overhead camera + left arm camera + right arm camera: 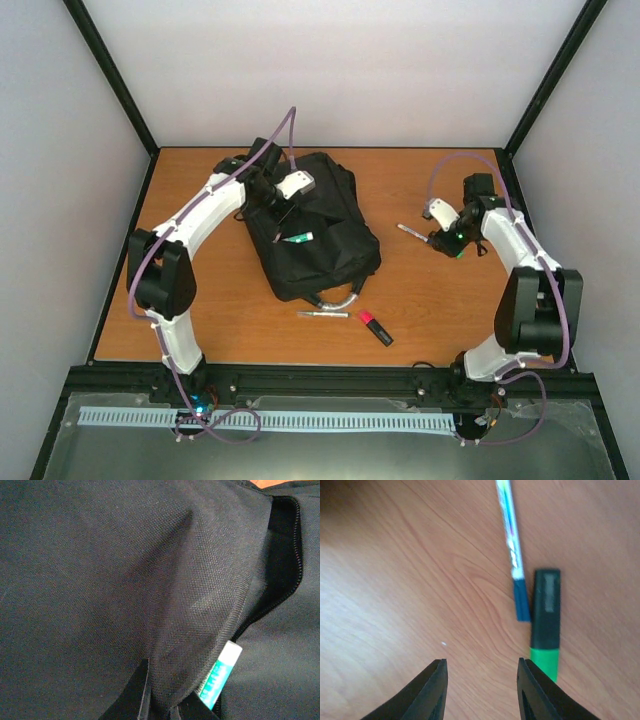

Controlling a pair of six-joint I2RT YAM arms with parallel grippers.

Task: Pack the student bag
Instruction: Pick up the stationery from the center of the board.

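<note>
Setting: robotics lab test cell. Evidence: plain white panels [330, 60] in black frame posts [112, 75] enclose a wooden tabletop [430, 290]. A white left arm [200, 225] and right arm [515, 240] are bolted to a black rail [330, 380] at its near edge, with a slotted cable duct [300, 420] in front.

The student bag [320, 235] is a big black soft backpack, approx. rectangular, lying flat on the wooden table [440, 290], left of centre, long axis running diag. from far-left to near-right. Its grey-silver loop handle [338, 296] sticks out at the near end, resting on the tabletop. The fabric's slack & creased, not filled out. Front pocket is unzipped: the zip [296, 555] curves round a dark gap, w/ the flap fabric [190, 595] pulled up into a raised ridge beside it. A white & green stick-shaped item [220, 672] pokes partway out of that opening, white end outward, the rest hidden under the cloth.
</note>
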